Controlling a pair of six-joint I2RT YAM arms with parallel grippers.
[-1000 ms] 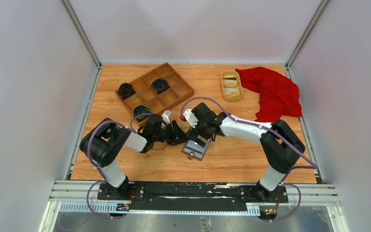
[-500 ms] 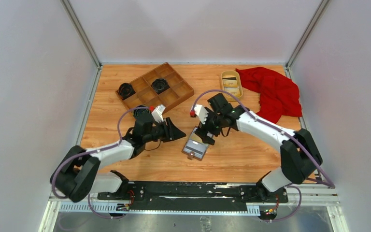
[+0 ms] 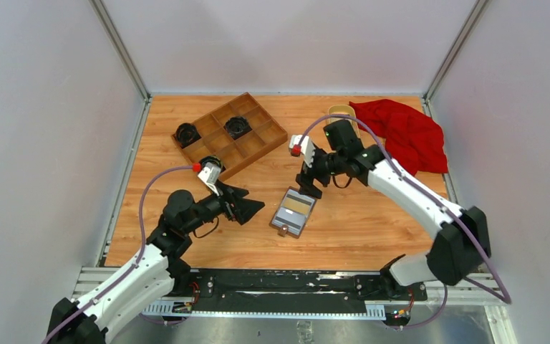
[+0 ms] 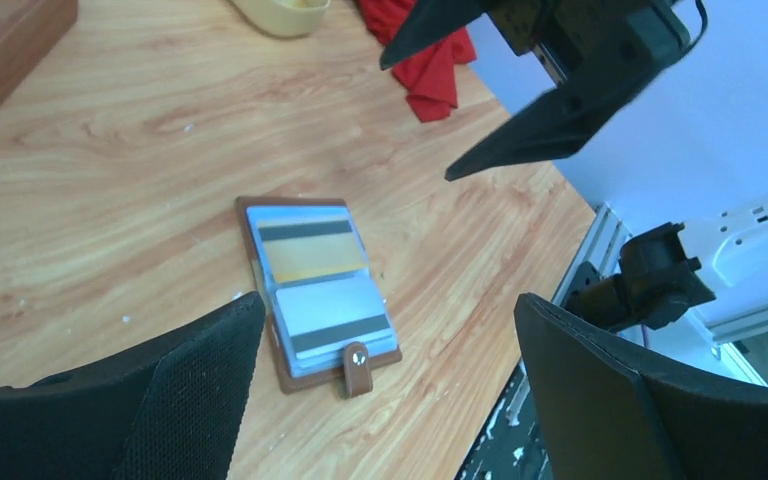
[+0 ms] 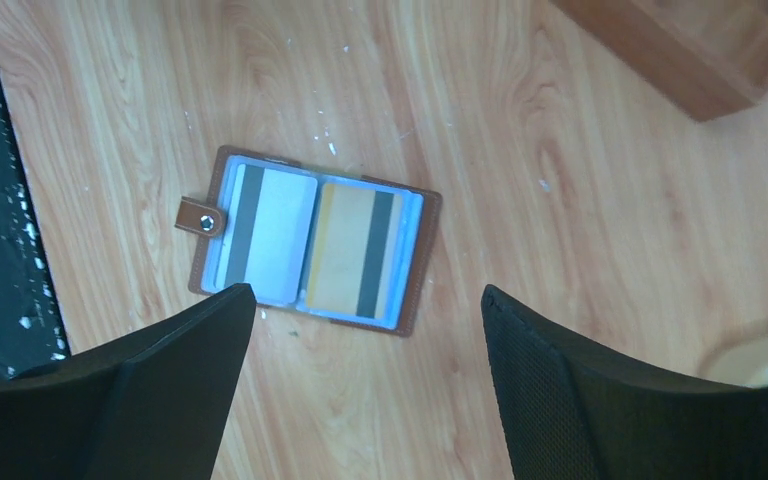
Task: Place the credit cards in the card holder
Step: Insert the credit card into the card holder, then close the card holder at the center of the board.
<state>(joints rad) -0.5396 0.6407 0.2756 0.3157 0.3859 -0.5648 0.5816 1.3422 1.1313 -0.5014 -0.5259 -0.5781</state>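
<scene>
The brown card holder [image 3: 283, 229] lies open on the table between my two grippers. Two credit cards sit in its blue pockets: a yellow one with a dark stripe [image 5: 355, 250] and a whitish one with a grey stripe [image 5: 265, 235]. The snap strap [image 4: 358, 372] sticks out at the near end. My left gripper [image 3: 249, 208] hangs open just left of the holder, with nothing between its fingers. My right gripper [image 3: 311, 183] is open and empty above the holder's far end. Both wrist views look down on the holder [image 4: 300, 381] [image 5: 423, 262].
A wooden compartment tray [image 3: 259, 143] holding black round parts stands at the back left. The oval yellow dish [image 3: 338, 110] is mostly hidden behind my right arm. A red cloth [image 3: 404, 136] lies at the back right. The table's front rail runs close to the holder.
My left gripper has opened and pulled back to the left, away from the holder. The right gripper has lifted. The holder stays open in place.
</scene>
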